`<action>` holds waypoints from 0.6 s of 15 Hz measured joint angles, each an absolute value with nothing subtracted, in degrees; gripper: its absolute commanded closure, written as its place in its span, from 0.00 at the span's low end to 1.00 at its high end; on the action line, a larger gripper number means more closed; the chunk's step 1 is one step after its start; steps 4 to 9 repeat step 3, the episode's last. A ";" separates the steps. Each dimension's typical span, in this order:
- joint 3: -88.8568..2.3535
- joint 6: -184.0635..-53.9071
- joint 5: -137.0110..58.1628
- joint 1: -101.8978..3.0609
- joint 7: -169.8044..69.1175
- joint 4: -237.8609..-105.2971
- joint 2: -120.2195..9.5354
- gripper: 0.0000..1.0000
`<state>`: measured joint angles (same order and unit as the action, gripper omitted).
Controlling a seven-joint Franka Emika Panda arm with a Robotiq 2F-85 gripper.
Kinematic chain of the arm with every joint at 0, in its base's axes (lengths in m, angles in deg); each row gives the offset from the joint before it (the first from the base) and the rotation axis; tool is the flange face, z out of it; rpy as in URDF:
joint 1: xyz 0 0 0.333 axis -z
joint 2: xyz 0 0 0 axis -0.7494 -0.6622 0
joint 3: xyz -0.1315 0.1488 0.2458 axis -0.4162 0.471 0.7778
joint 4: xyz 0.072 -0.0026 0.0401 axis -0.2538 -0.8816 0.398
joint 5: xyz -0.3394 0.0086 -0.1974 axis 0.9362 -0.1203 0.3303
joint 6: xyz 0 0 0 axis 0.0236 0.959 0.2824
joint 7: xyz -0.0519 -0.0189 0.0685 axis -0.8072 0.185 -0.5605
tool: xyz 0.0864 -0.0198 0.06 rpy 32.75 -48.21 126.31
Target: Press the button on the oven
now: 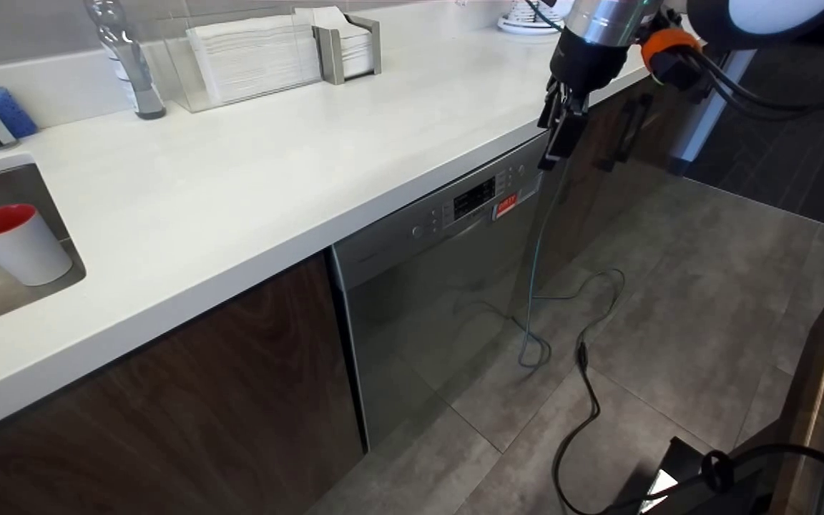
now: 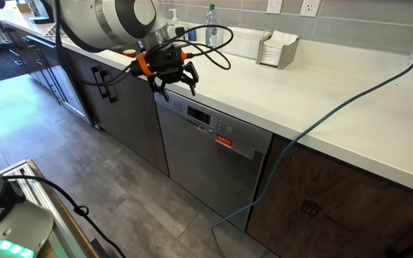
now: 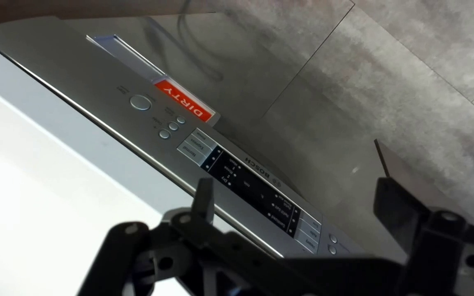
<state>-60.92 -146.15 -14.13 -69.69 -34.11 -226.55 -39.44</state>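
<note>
The dishwasher (image 1: 433, 315) has a steel front under the white counter; it also shows in an exterior view (image 2: 210, 172). In the wrist view its control strip runs diagonally, with a dark display (image 3: 249, 189), a large round button (image 3: 140, 102) and several small buttons (image 3: 173, 126). The large button also shows in both exterior views (image 1: 521, 170) (image 2: 229, 129). A red DIRTY label (image 3: 184, 100) sits beside the display. My gripper (image 2: 180, 96) is open and empty, in the air near the counter's front edge, fingers pointing down. In the wrist view its fingers (image 3: 294, 185) are wide apart; no contact shows.
The white counter (image 1: 254, 179) overhangs the control strip. A bottle (image 1: 126, 64) and a napkin holder (image 2: 278, 52) stand at its back. A cup (image 1: 26, 247) stands in the sink. Dark wooden cabinets (image 1: 190, 400) flank the dishwasher. A cable (image 2: 289, 150) hangs down to the floor.
</note>
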 measured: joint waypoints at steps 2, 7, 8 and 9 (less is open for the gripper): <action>-60.96 -146.15 -14.08 -69.69 -34.13 -226.84 -39.22 0.00; -60.97 -146.15 -14.07 -69.69 -34.14 -226.93 -39.21 0.00; -60.97 -146.15 -14.07 -69.69 -34.14 -226.93 -39.21 0.00; -60.97 -146.15 -14.07 -69.69 -34.14 -226.93 -39.21 0.00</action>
